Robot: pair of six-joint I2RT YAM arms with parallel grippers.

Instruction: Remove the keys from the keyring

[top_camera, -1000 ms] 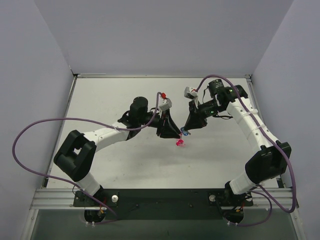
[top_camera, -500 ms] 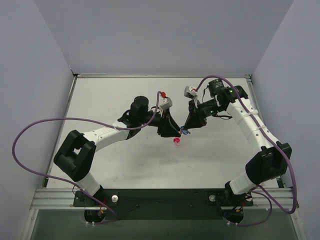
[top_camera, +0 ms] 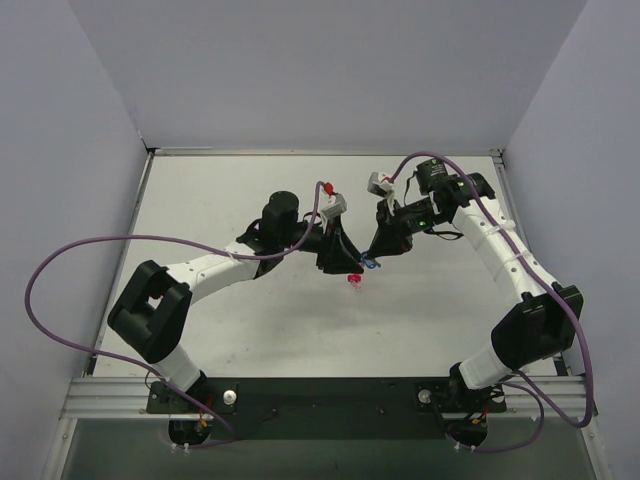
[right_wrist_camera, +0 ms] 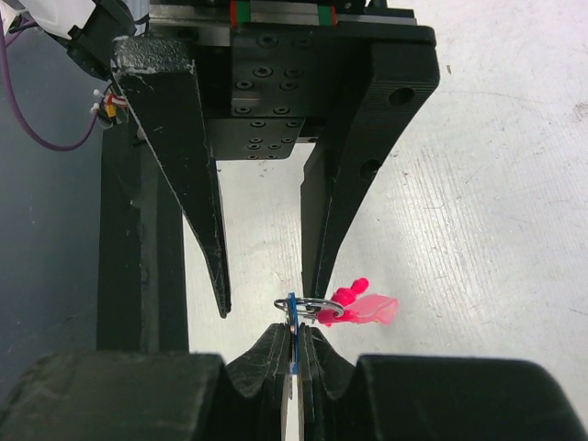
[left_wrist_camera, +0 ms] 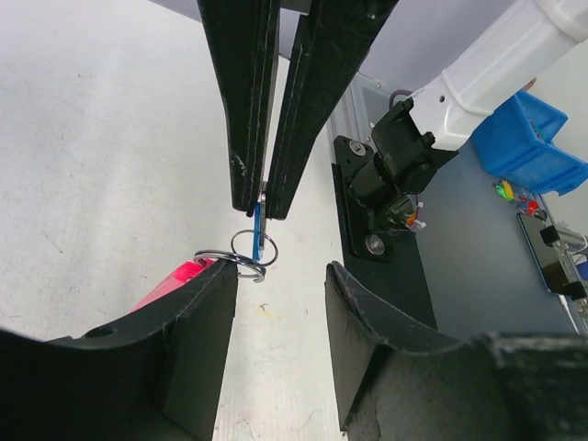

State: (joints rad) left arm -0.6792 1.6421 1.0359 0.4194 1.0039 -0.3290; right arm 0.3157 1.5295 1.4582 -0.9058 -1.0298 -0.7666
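My right gripper (top_camera: 377, 259) is shut on the blue key (right_wrist_camera: 294, 333), which also shows in the left wrist view (left_wrist_camera: 257, 219). The thin silvery keyring (right_wrist_camera: 312, 304) hangs through the blue key's head. A pink key (right_wrist_camera: 366, 309) dangles from the keyring; in the top view (top_camera: 354, 281) it hangs well above the table. My left gripper (top_camera: 345, 262) is open and faces the right gripper. Its fingers (left_wrist_camera: 188, 340) straddle the keyring (left_wrist_camera: 241, 258), which touches one fingertip. The pink key (left_wrist_camera: 175, 280) is partly hidden behind that finger.
The white table (top_camera: 250, 190) is walled at the back and both sides. Both arms meet over its middle. A purple cable (top_camera: 60, 260) loops out to the left. A blue bin (left_wrist_camera: 528, 142) and the arm bases lie beyond the near edge.
Both grippers have barely moved with the keys between them. The dangling pink key has moved up and a little left in the top view.
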